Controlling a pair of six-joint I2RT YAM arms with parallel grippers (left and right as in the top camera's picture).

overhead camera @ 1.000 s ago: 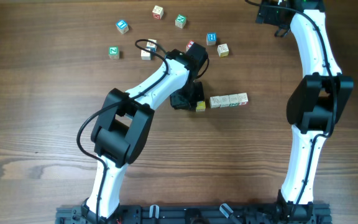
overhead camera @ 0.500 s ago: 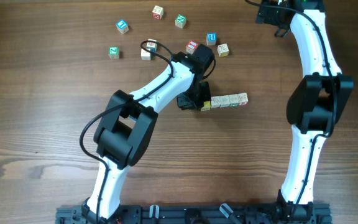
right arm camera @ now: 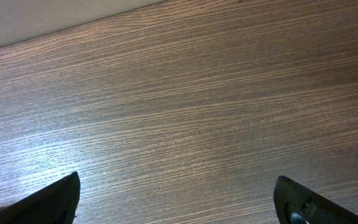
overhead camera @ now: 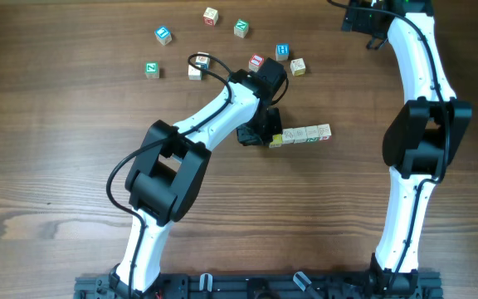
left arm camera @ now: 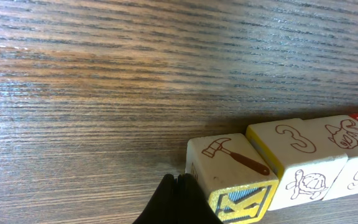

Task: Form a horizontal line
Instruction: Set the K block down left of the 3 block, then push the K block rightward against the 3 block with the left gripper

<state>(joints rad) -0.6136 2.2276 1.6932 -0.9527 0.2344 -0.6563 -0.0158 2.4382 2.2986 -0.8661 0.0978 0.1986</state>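
Overhead, I see the wooden tabletop (overhead camera: 56,166) with the horizontal line (overhead camera: 305,134) lying a little right of center: a short, straight row of tiny wooden cubes set face to face, running left to right. They are too small from above for me to count with certainty. Its left end is a yellow-faced cube (overhead camera: 275,140); the others are pale with small colored marks. The left gripper (overhead camera: 260,133) sits low on the tabletop just beside that yellow end. In the left wrist view its black fingertips (left arm camera: 166,202) are pressed together with nothing between them, right against the near lower corner of the yellow-faced cube (left arm camera: 232,177), which shows a hammer drawing on top. The next cube along shows a 3. Beyond the row, toward the far edge, loose cubes (overhead camera: 163,35) with blue, green and red faces lie scattered, well apart from the line. The right gripper (overhead camera: 363,18) is at the far right corner, away from all the cubes. In its wrist view, the right gripper (right arm camera: 179,199) has its fingers spread wide over bare wood, grasping nothing.
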